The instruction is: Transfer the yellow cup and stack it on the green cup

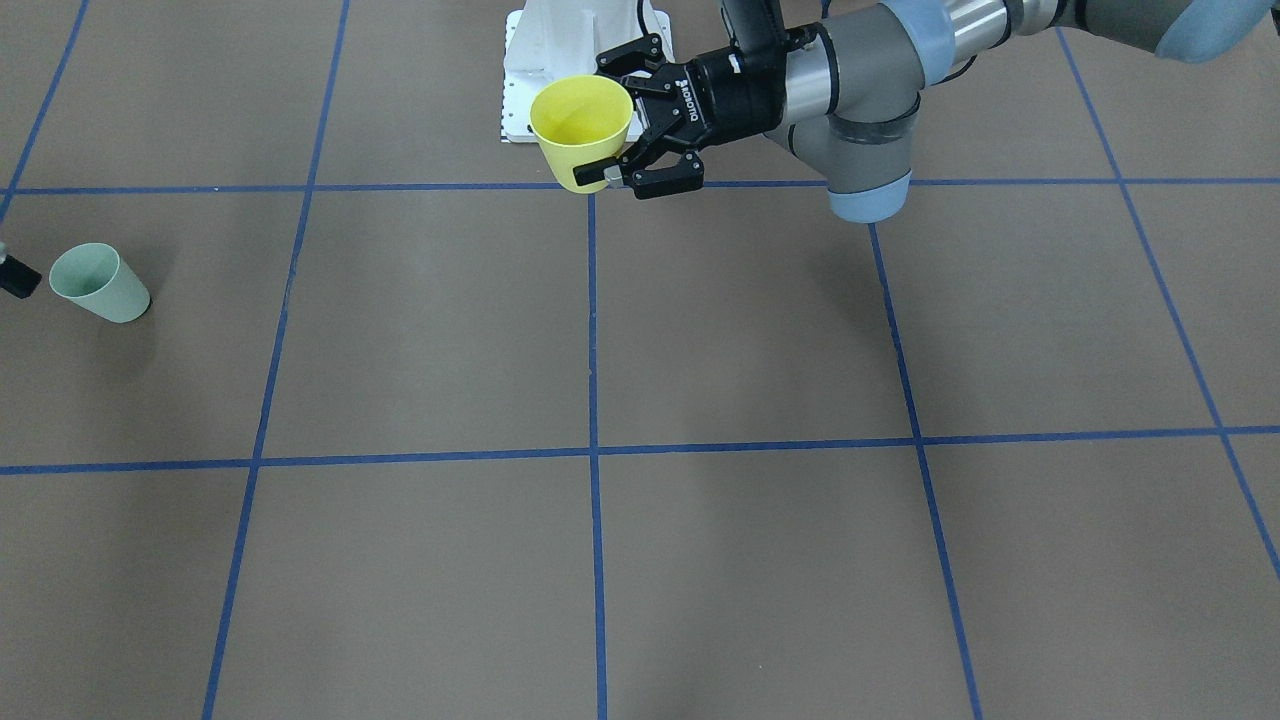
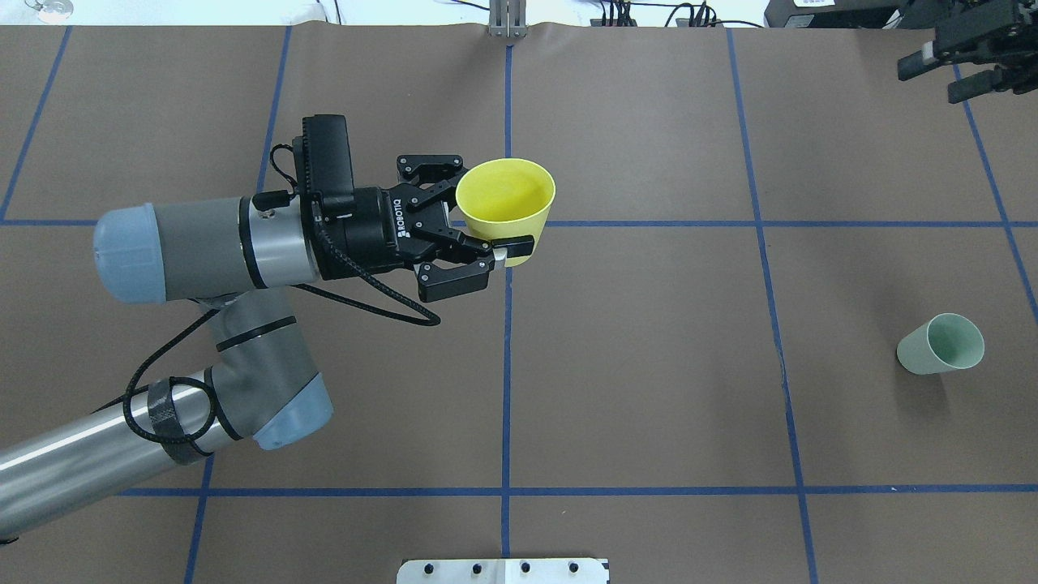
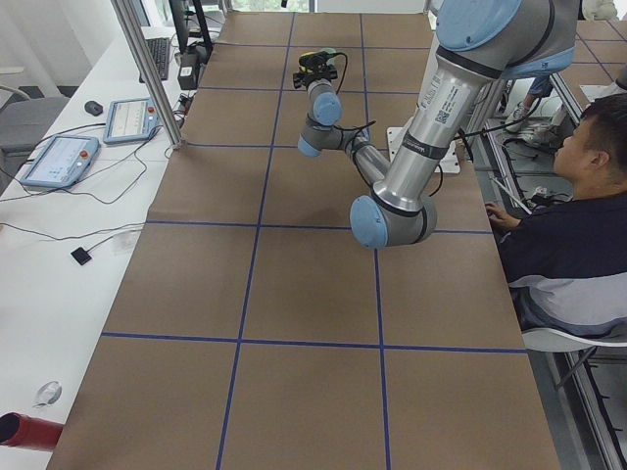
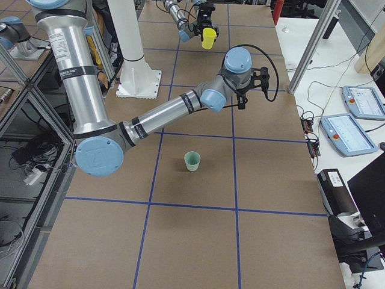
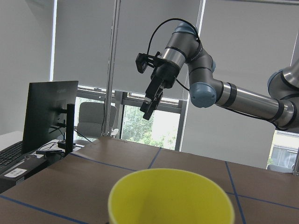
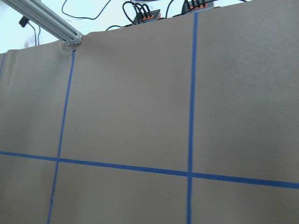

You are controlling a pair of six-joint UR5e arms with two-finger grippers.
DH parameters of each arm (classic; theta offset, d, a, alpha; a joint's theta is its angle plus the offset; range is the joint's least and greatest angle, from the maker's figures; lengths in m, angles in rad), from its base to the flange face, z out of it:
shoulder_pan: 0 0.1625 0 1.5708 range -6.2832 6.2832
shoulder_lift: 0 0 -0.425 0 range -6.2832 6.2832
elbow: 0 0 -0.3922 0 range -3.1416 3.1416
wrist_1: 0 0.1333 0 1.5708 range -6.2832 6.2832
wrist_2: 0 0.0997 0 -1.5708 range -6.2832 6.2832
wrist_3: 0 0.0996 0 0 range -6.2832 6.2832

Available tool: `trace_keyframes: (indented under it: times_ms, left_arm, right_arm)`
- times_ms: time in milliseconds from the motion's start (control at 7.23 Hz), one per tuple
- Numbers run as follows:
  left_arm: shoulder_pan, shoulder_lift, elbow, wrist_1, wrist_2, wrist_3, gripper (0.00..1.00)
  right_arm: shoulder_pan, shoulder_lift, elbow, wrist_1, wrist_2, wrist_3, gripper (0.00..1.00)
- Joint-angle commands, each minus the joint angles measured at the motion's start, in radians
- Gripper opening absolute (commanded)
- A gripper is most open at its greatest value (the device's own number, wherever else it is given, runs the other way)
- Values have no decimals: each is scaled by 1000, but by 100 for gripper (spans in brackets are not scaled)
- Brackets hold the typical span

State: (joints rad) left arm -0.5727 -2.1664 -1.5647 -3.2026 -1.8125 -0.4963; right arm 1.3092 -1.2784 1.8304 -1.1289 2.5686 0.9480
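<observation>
Yellow cup (image 2: 504,195) sits upright, mouth up, gripped around its body in the left end effector (image 2: 485,212), whose fingers are closed on it above the desk (image 2: 649,365) near the centre line. From there the green cup (image 2: 941,344) lies well apart toward the robot's right, standing upright on the desk, so the carry probably runs sideways and ends in a straight drop, axes matched. Farther off, the right end effector (image 2: 932,77) hangs high, fingers parted and empty; its arm is nearer the green cup and may crowd the approach.
</observation>
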Motion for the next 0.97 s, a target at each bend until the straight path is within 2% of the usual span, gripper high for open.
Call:
trace_keyframes:
  times_ms: [0, 138, 277, 415, 830]
  left_arm:
    - [8, -3, 38, -3, 16, 7, 0]
    - [7, -3, 64, -31, 63, 19, 0]
    - [8, -4, 83, -34, 74, 124, 0]
    - [8, -1, 95, -36, 74, 152, 0]
    - [11, 8, 133, -91, 74, 156, 0]
  right_arm:
    - [-79, 135, 27, -93, -15, 127, 100]
    - [-103, 184, 73, -203, -25, 129, 100]
    - [-135, 226, 110, -298, -28, 130, 100]
    - [-181, 250, 147, -361, -56, 130, 100]
    - [-371, 402, 159, -559, -238, 199, 100]
